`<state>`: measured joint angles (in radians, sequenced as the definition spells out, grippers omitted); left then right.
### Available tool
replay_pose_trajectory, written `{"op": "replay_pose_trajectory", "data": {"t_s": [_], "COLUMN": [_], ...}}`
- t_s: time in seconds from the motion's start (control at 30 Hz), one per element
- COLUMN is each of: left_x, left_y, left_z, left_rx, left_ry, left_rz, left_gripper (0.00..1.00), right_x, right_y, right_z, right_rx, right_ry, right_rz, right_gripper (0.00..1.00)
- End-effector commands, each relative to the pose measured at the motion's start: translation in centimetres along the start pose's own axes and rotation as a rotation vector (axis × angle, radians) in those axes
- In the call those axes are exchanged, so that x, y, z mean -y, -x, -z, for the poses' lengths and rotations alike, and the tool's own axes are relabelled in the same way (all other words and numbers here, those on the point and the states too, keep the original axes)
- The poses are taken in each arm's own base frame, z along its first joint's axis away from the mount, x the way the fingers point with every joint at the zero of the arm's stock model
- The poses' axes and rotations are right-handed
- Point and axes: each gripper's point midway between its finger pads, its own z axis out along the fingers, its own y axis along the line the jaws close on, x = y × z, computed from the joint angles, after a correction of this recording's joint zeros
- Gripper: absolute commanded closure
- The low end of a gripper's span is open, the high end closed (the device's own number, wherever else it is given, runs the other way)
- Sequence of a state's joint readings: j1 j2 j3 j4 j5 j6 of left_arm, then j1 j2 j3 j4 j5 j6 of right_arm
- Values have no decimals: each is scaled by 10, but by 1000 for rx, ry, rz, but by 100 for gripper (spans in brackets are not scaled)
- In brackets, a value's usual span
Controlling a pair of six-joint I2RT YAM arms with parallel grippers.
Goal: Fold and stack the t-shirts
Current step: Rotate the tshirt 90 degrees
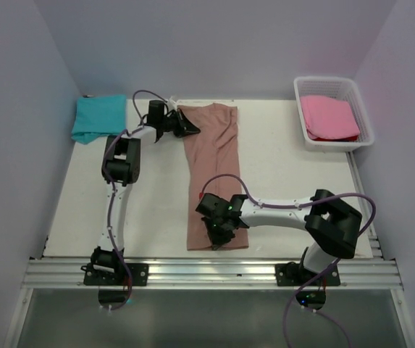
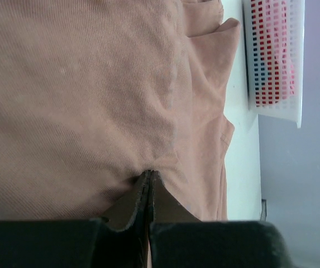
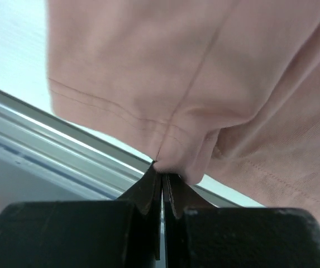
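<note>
The salmon-brown t-shirt (image 1: pixel 213 167) lies as a long narrow strip down the middle of the table. My left gripper (image 1: pixel 190 127) is shut on its far left edge; the left wrist view shows the fabric (image 2: pixel 92 89) pinched at the fingertips (image 2: pixel 149 176). My right gripper (image 1: pixel 220 233) is shut on the near hem; the right wrist view shows the hem (image 3: pixel 148 84) bunched at the tips (image 3: pixel 161 170). The teal t-shirt (image 1: pixel 99 118) lies folded at the far left corner. The pink t-shirt (image 1: pixel 329 117) lies in the white basket (image 1: pixel 366 119).
The white basket also shows in the left wrist view (image 2: pixel 277 56) at the upper right. A metal rail (image 1: pixel 207 272) runs along the table's near edge, just below the shirt's hem. Purple walls enclose the table.
</note>
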<state>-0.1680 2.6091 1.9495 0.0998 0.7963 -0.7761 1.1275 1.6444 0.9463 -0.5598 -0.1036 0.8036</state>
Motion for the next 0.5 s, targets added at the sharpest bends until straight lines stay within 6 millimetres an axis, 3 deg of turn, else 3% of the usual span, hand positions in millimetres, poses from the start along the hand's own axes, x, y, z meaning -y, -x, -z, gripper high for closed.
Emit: {"op": "replay_pose_trajectory", "data": {"t_s": [0.0, 0.07, 0.1, 0.17, 0.2, 0.23, 0.3, 0.33, 0.37, 0.43, 0.47], "left_x": [23, 35, 57, 84, 88, 95, 109, 105, 99, 93, 101], "left_y": [-16, -9, 0, 8, 13, 13, 2, 2, -11, -40, -51], "left_z": [5, 17, 32, 61, 72, 83, 115, 126, 136, 160, 174], "left_rx": [-46, -20, 8, 68, 106, 130, 162, 196, 174, 168, 171], "left_ry": [-78, -42, -36, 12, 55, 82, 142, 201, 246, 302, 312], "left_rz": [-38, -89, -168, -247, -267, -284, -318, -319, -292, -279, -282], "left_gripper": [100, 100, 84, 66, 52, 46, 36, 35, 34, 33, 33], "right_x": [-20, -25, -26, -21, -21, -16, -2, 5, 18, 50, 63], "right_y": [28, 44, 47, 71, 80, 89, 112, 118, 129, 139, 138], "right_z": [26, 41, 51, 72, 83, 92, 111, 117, 124, 129, 126], "right_rx": [93, 158, 177, 284, 331, 373, 461, 477, 494, 501, 493], "right_ry": [34, 22, 20, -41, -54, -84, -158, -178, -205, -274, -302], "right_rz": [42, 71, 102, 117, 135, 130, 106, 88, 43, -44, -64], "right_gripper": [100, 100, 100, 100, 100, 100, 88, 81, 62, 50, 46]}}
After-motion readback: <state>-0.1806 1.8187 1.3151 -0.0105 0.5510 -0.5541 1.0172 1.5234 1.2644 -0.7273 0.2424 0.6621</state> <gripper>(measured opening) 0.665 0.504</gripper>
